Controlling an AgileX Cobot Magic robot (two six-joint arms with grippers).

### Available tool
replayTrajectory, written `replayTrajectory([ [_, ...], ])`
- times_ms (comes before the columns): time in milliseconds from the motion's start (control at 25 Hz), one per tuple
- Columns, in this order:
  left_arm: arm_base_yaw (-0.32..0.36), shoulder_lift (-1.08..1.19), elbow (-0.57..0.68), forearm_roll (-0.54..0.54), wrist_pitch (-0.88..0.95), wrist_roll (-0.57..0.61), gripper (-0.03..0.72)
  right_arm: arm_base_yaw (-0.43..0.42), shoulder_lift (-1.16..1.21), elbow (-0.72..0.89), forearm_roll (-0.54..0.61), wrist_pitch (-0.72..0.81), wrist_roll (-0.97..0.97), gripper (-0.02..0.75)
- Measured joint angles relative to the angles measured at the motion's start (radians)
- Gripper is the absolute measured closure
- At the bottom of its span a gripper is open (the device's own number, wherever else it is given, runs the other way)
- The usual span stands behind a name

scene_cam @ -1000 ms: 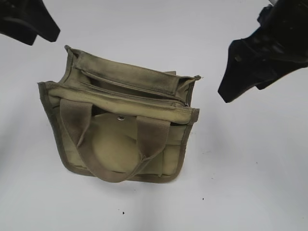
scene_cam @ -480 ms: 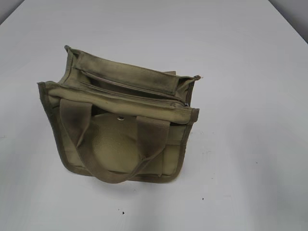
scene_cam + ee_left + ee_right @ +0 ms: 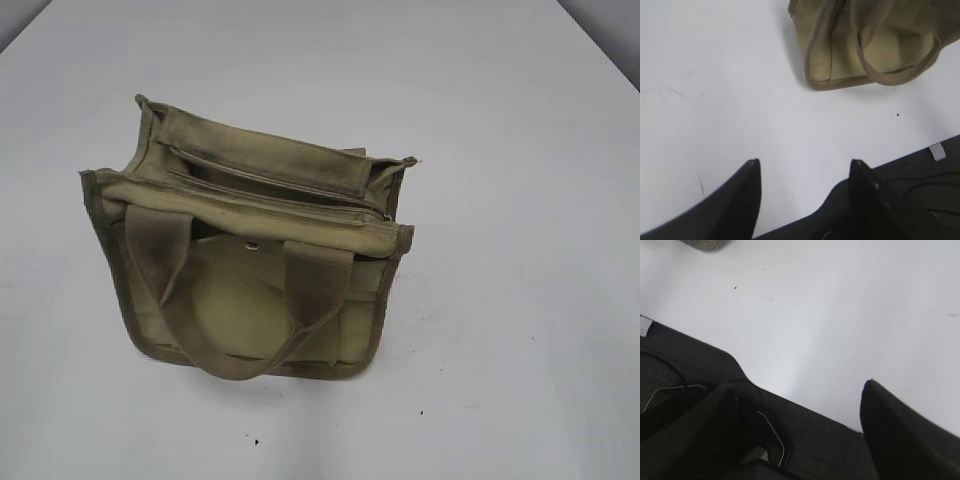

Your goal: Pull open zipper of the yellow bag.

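The yellow bag (image 3: 250,260) stands on the white table with its two webbing handles toward the camera. Its zipper (image 3: 280,197) runs along the top, and a small dark pull (image 3: 385,215) sits at the right end. Neither gripper shows in the exterior view. In the left wrist view my left gripper (image 3: 805,162) is open and empty over bare table, with the bag (image 3: 875,45) far off at the top right. My right gripper (image 3: 799,385) is also open and empty, and only a corner of the bag (image 3: 705,244) shows at the top left edge.
A round metal snap (image 3: 251,244) sits on the bag's front panel. The white table's (image 3: 520,330) front edge runs below both grippers, with dark equipment and cables beyond it (image 3: 925,190) (image 3: 685,390).
One second ago both dark arms hung in the exterior view's top corners; they have withdrawn out of that view. The bag has not moved.
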Motion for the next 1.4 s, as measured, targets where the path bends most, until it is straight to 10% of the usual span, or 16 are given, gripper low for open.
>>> replayTrajectory([
  [1400,0.009,-0.270,0.068,-0.001,-0.054,0.053,0.256,-0.008,-0.177,0.042,0.065,-0.034,-0.069,0.144],
])
